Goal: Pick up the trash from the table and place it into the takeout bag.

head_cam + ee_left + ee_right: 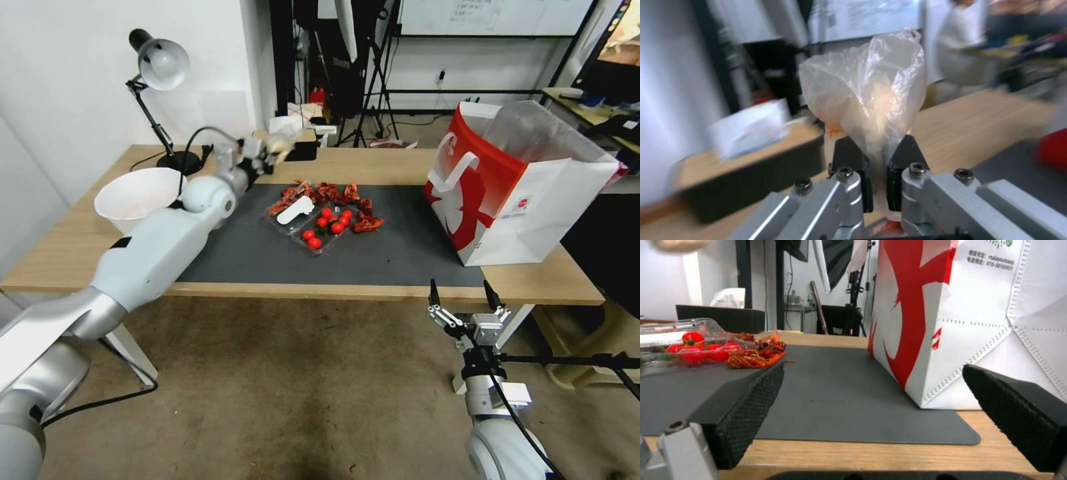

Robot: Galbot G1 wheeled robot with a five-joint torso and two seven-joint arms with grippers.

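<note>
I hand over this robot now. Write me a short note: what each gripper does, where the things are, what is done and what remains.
Left gripper: shut on the small clear bag, lifted above the table's far left part.
Right gripper: open, empty, waiting at the table's near edge by the takeout bag.
Takeout bag: upright and open on the table's right end.
On the grey mat: a clear tray of tomatoes and red scraps.
Done: small bag picked up.
Left: put it into the takeout bag.
</note>
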